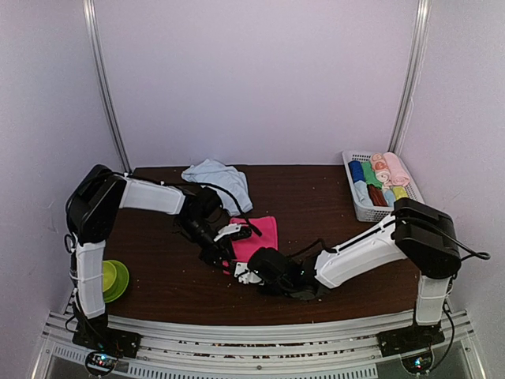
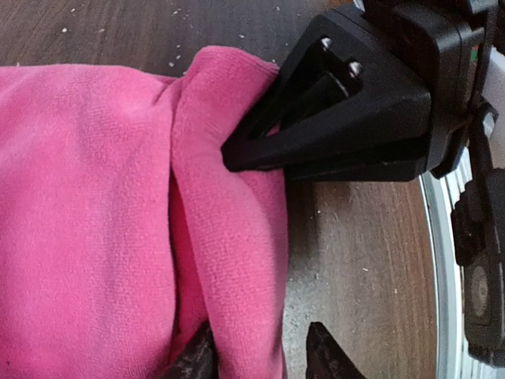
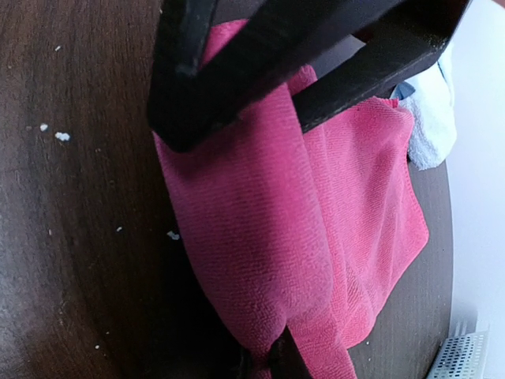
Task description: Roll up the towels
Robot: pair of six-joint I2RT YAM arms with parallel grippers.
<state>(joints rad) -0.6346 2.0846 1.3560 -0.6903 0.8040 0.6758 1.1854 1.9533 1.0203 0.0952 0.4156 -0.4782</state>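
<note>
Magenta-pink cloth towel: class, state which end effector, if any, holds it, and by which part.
The right end effector pinches the magenta-pink cloth towel at its folded edge; the left end effector stands open around that edge.

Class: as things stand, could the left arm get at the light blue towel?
Probably yes: the light blue towel lies uncovered beside its forearm, though the left gripper straddles the pink towel.

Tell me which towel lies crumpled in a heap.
The pale blue towel, bunched up at the far edge of the table. The magenta-pink towel lies flatter, mid-table, with one edge folded over.
</note>
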